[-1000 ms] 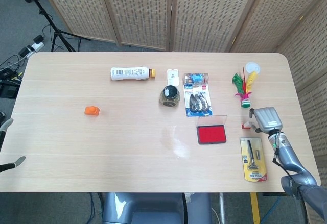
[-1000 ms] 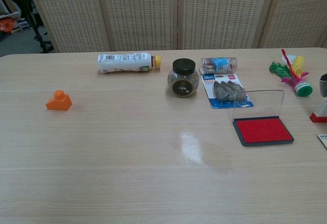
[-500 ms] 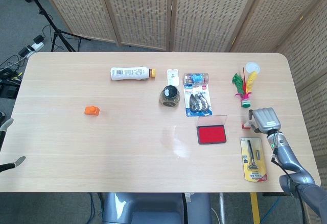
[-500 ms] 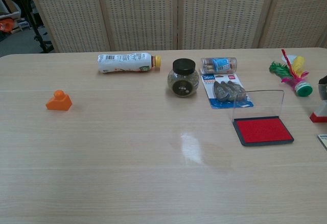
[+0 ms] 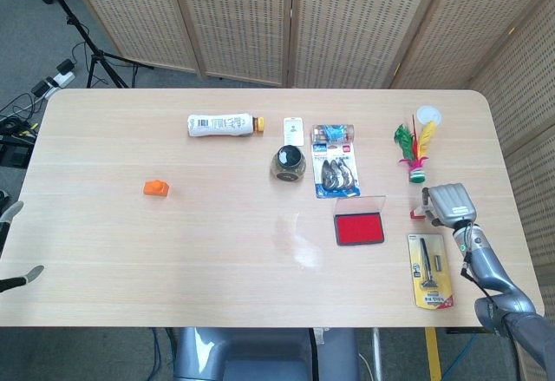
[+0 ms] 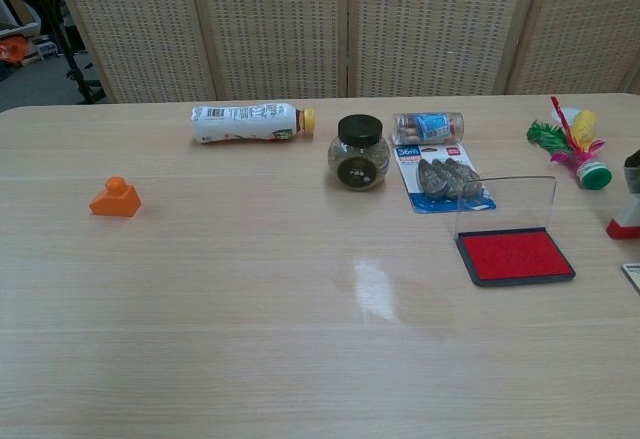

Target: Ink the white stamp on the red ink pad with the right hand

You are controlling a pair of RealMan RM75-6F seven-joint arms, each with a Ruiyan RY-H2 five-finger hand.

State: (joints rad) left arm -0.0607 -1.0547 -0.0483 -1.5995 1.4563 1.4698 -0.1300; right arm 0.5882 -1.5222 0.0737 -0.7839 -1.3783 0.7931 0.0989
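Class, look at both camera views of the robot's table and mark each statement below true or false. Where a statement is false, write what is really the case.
1. The red ink pad has its clear lid standing open. True.
2. The right hand is over the white stamp, which stands right of the ink pad in the head view. True.
3. The white bottle stands upright. False: it lies on its side, orange cap toward the dark-lidded jar.
4. The orange block sits next to the ink pad. False: it sits alone far to the left.
5. The feathered shuttlecock lies behind the stamp. True.
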